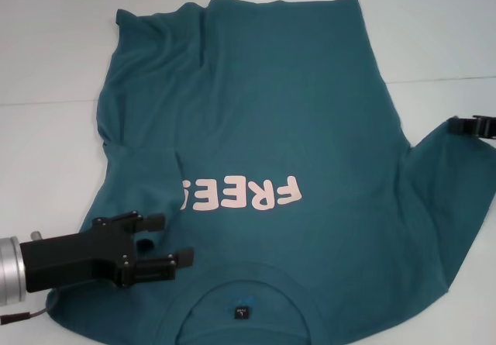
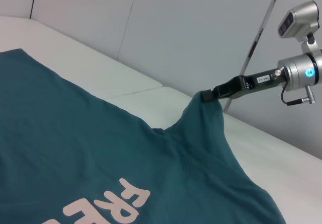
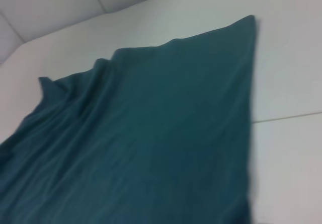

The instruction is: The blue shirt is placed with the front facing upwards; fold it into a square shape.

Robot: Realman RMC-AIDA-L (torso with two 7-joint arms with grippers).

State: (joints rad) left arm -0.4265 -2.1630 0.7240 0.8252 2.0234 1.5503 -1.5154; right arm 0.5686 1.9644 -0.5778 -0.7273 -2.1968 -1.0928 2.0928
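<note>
The shirt [image 1: 263, 120] is soft matt cloth, creased at upper left, its pale print [image 1: 240, 195] flat and smooth. The surface [image 1: 442, 27] looks smooth, matt white. The left claw [image 1: 159, 244] at lower left is matt black plastic on a brushed metal wrist [image 1: 9, 271].

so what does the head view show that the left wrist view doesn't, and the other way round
Only the head view shows the left gripper, open over the shirt's folded-in left sleeve near the collar, plus the neck label and the shirt's far hem. Only the left wrist view shows the right arm's silver wrist and the fabric lifting into a peak where the right gripper pinches the right sleeve. Both show the shirt, its pink FREE! print, the right gripper and the white table.
</note>
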